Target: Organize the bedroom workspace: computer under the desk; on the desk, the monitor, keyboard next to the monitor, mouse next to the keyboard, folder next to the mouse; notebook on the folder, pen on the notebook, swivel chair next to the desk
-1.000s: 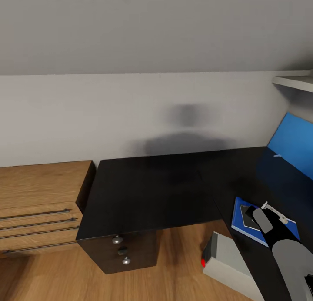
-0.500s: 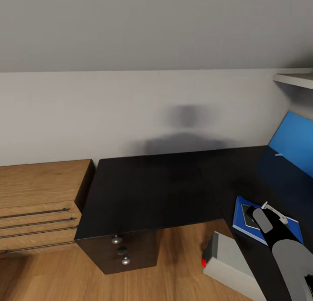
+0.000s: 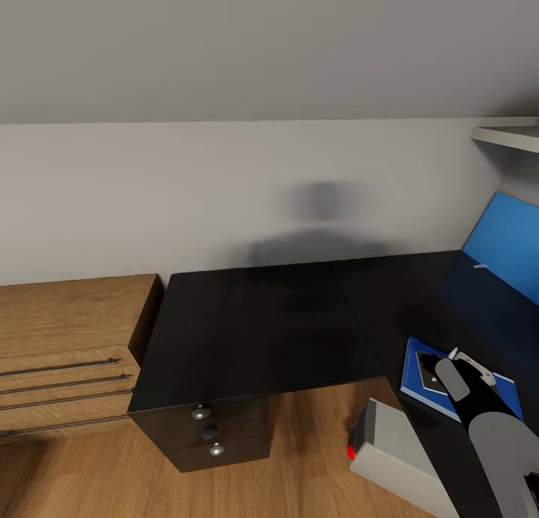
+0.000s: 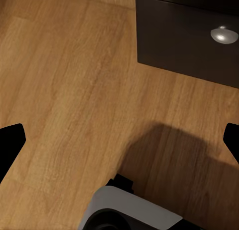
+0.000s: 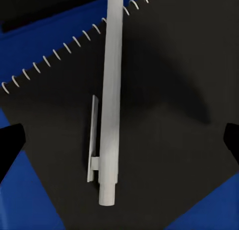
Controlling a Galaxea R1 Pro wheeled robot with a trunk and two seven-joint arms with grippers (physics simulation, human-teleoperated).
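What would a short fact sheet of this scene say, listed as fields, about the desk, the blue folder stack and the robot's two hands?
desk: black, L-shaped, against the grey wall
folder: blue, flat on the desk
notebook: dark, spiral-bound, on the folder
pen: white, lying on the notebook
computer: grey tower on the floor beside the desk
right hand: open, over the pen
left hand: open, over the wood floor

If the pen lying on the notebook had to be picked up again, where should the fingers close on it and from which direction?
Grip the pen mid-barrel, coming straight down from above, fingers closing across its width. It lies flat on the notebook, which sits on the folder, so only the top and sides are free. Probably best to stay clear of the clip along one side and the spiral binding it crosses. The right gripper is above it, open.
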